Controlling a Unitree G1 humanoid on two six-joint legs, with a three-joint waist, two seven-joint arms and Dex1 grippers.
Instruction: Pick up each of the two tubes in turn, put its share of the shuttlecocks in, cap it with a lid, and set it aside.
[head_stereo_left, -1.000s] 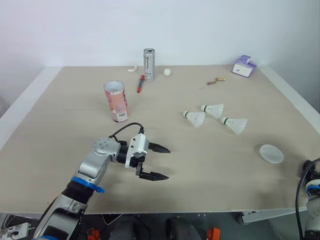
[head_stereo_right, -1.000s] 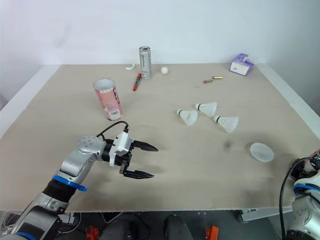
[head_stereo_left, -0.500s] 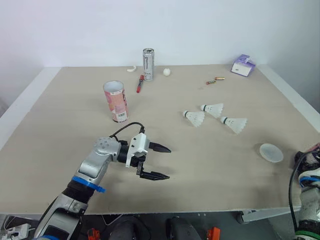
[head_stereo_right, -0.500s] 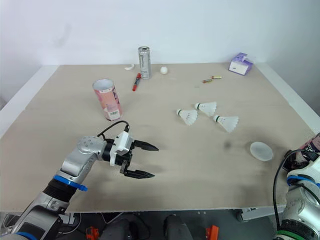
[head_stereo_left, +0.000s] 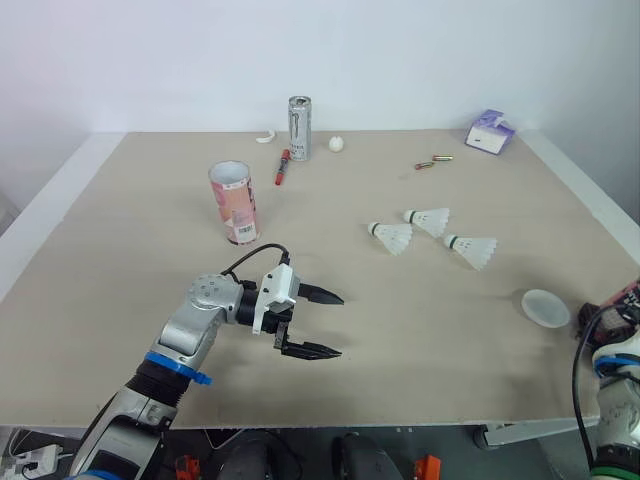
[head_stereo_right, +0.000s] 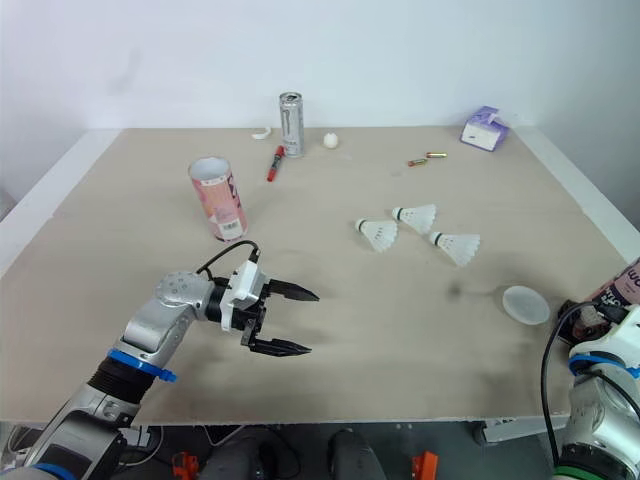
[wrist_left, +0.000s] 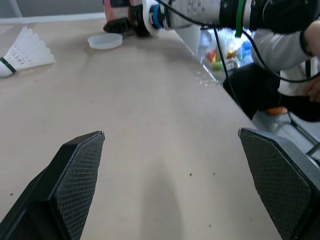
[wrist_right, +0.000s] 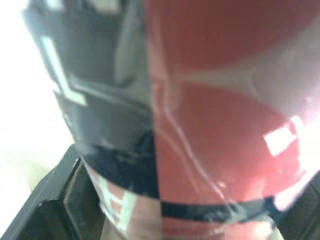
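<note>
Open pink tube (head_stereo_left: 233, 203) upright on table's (head_stereo_left: 470, 385) left half. Three shuttlecocks (head_stereo_left: 390, 236) lying mid-right, lid (head_stereo_left: 545, 307) near right edge. At that edge, second tube (head_stereo_right: 626, 284) clamped in my right tool (head_stereo_right: 592, 318). My left tool (head_stereo_left: 338, 324) spread wide over bare table.

Both head eyes look down over one pale wooden bench (head_stereo_left: 400, 330); the left wrist camera skims low across it, the right presses close on a red-and-black tube (wrist_right: 210, 125).
</note>
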